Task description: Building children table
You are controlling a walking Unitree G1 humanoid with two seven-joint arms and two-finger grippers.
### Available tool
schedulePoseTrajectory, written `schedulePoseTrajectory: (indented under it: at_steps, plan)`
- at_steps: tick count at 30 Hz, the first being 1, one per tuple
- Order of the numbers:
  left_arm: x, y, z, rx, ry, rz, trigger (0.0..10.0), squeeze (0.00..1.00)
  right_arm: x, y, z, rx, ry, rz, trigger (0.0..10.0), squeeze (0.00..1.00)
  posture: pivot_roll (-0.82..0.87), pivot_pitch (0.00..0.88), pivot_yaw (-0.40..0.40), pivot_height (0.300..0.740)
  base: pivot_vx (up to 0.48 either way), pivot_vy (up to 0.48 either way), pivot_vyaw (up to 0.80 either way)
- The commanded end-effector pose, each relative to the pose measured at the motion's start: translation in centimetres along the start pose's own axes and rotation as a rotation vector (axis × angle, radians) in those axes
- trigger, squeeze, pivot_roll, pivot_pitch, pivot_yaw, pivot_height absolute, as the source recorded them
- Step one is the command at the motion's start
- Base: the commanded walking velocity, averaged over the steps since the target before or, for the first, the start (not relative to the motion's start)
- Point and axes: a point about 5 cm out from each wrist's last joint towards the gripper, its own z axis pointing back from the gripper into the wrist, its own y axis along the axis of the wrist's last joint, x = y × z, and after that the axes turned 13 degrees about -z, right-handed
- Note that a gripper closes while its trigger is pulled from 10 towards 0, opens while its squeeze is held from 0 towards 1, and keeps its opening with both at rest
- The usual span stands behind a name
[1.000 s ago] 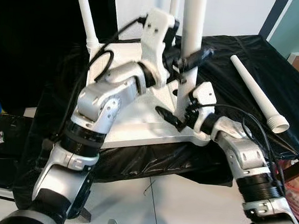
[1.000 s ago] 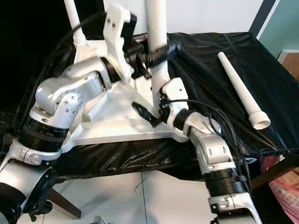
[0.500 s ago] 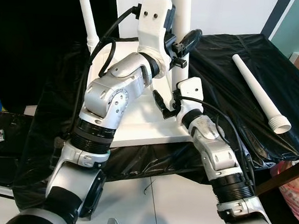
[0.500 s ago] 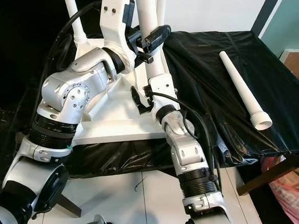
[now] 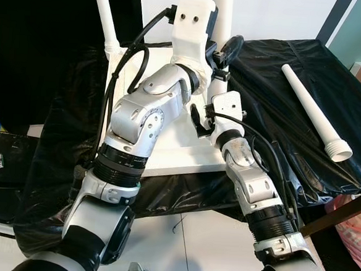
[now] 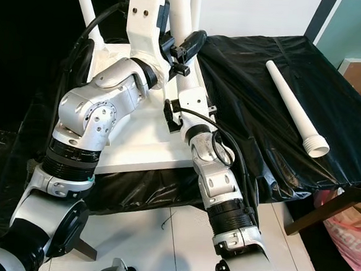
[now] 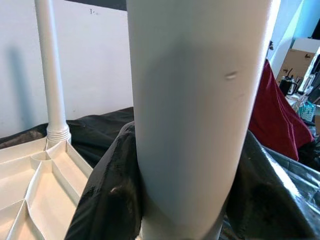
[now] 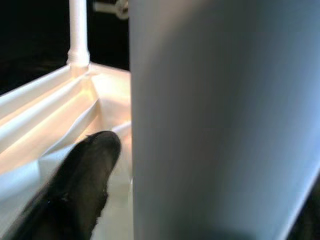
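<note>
**Both grippers on the upright leg**

The white tabletop (image 6: 130, 147) lies upside down on the black cloth (image 6: 258, 85), ribs up, and both arms are crowded round one upright white leg (image 6: 179, 14) standing near its right front corner. The left gripper (image 6: 185, 47) is high on that leg, black fingers (image 7: 107, 200) pinching it from either side. Lower down, the right gripper (image 6: 173, 113) sits right at the foot of the same leg, one black finger (image 8: 75, 185) held in the air above the tabletop just beside it; whether it's clamped or spread, I can't tell. A second leg (image 5: 105, 12) stands screwed in at the far left corner. A loose leg (image 5: 312, 110) lies flat on the cloth, well apart to the right, threaded end toward the robot
</note>
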Motion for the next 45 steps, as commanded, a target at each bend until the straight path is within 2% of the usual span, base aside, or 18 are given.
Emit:
schedulePoseTrajectory:
  at_steps: [1, 3, 4, 16, 17, 18, 19, 20, 21, 22, 26, 27, 28, 29, 33, 36, 39, 45]
  plan:
    - [0.4, 0.8, -0.3, 0.023, -0.014, -0.022, 10.0, 0.0, -0.1, 0.0, -0.1, 0.009, -0.008, 0.004, 4.6, 0.0, 0.07, 0.078, -0.044, 0.74, 0.0, 0.0, 0.0]
    - [0.4, 0.8, -0.3, 0.024, -0.014, -0.023, 10.0, 0.0, -0.2, 0.0, -0.1, 0.011, -0.01, 0.006, 4.6, 0.0, 0.07, 0.078, -0.044, 0.74, 0.0, 0.0, 0.0]
    - [0.5, 0.8, -0.2, 0.026, -0.014, -0.027, 10.0, 0.0, -0.3, 0.0, -0.1, 0.016, -0.011, 0.011, 0.0, 0.0, 0.08, 0.076, -0.045, 0.74, 0.0, 0.0, 0.0]
    - [0.7, 0.8, -0.3, 0.028, -0.011, -0.035, 10.0, 0.0, -0.3, -0.4, -0.2, -0.007, -0.034, -0.014, 0.0, 0.0, 0.08, 0.075, -0.046, 0.74, 0.0, 0.0, 0.0]
    - [0.7, 0.8, -0.3, 0.03, -0.013, -0.037, 10.0, 0.0, -0.2, -0.5, -0.2, -0.011, -0.038, -0.018, 4.0, 0.0, 0.08, 0.075, -0.045, 0.74, 0.0, 0.0, 0.0]
    - [0.7, 0.8, -0.4, 0.031, -0.014, -0.037, 10.0, 0.0, -0.2, -0.5, -0.3, -0.014, -0.042, -0.021, 10.0, 0.0, 0.08, 0.075, -0.045, 0.74, 0.0, 0.0, 0.0]
    - [0.7, 0.8, -0.4, 0.035, -0.017, -0.034, 10.0, 0.0, -0.2, -0.5, -0.3, -0.017, -0.048, -0.025, 10.0, 0.0, 0.08, 0.075, -0.045, 0.74, 0.0, 0.0, 0.0]
    - [0.7, 0.8, -0.4, 0.041, -0.022, -0.017, 10.0, 0.93, -0.1, -0.5, -0.4, -0.019, -0.056, -0.036, 10.0, 0.0, 0.08, 0.075, -0.045, 0.74, 0.0, 0.0, 0.0]
    - [0.7, 0.8, -0.4, 0.046, -0.026, -0.005, 10.0, 0.93, 0.0, -0.5, -0.4, -0.02, -0.062, -0.044, 10.0, 0.0, 0.08, 0.075, -0.045, 0.74, 0.0, 0.0, 0.0]
    - [0.8, 0.9, -0.4, 0.064, -0.032, 0.02, 10.0, 1.0, 0.1, -0.5, -0.4, -0.022, -0.071, -0.056, 10.0, 0.0, 0.08, 0.075, -0.043, 0.74, 0.0, 0.0, 0.0]
    - [0.9, 1.3, -0.3, 0.096, -0.044, 0.043, 10.0, 1.0, 0.3, -0.5, -0.5, -0.025, -0.087, -0.073, 10.0, 0.0, 0.08, 0.075, -0.043, 0.74, 0.0, 0.0, 0.0]
    - [1.0, 1.4, -0.2, 0.097, -0.043, 0.017, 10.0, 0.34, 0.5, -0.5, -0.5, -0.026, -0.098, -0.084, 10.0, 0.0, 0.08, 0.074, -0.042, 0.74, 0.0, 0.0, 0.0]
    - [1.0, 1.5, -0.2, 0.097, -0.041, -0.003, 10.0, 0.34, 0.6, -0.5, -0.6, -0.027, -0.106, -0.091, 10.0, 0.0, 0.08, 0.074, -0.042, 0.74, 0.0, 0.0, 0.0]
    - [1.1, 1.5, -0.1, 0.102, -0.042, -0.004, 10.0, 0.0, 0.8, -0.5, -0.6, -0.028, -0.12, -0.101, 10.0, 0.0, 0.08, 0.074, -0.039, 0.74, 0.0, 0.0, 0.0]
    - [1.2, 1.5, 0.1, 0.118, -0.035, 0.002, 10.0, 0.0, 1.3, -0.6, -0.5, -0.027, -0.148, -0.11, 10.0, 0.0, 0.08, 0.073, -0.035, 0.74, 0.0, 0.0, 0.0]
    - [1.2, 1.3, 0.8, 0.141, -0.028, -0.057, 10.0, 0.0, 2.4, -0.7, -0.4, -0.024, -0.201, -0.126, 10.0, 0.0, 0.08, 0.072, -0.033, 0.74, 0.0, 0.0, 0.0]
    - [1.1, 1.1, 1.2, 0.152, -0.005, -0.069, 10.0, 0.0, 3.0, -0.8, -0.3, -0.023, -0.214, -0.118, 10.0, 0.0, 0.08, 0.072, -0.03, 0.74, 0.0, 0.0, 0.0]
    - [0.9, -0.4, 2.4, 0.135, 0.035, -0.084, 10.0, 0.0, 4.1, -1.0, 0.4, -0.009, -0.225, -0.111, 10.0, 0.0, 0.08, 0.07, -0.031, 0.74, 0.0, 0.0, 0.0]
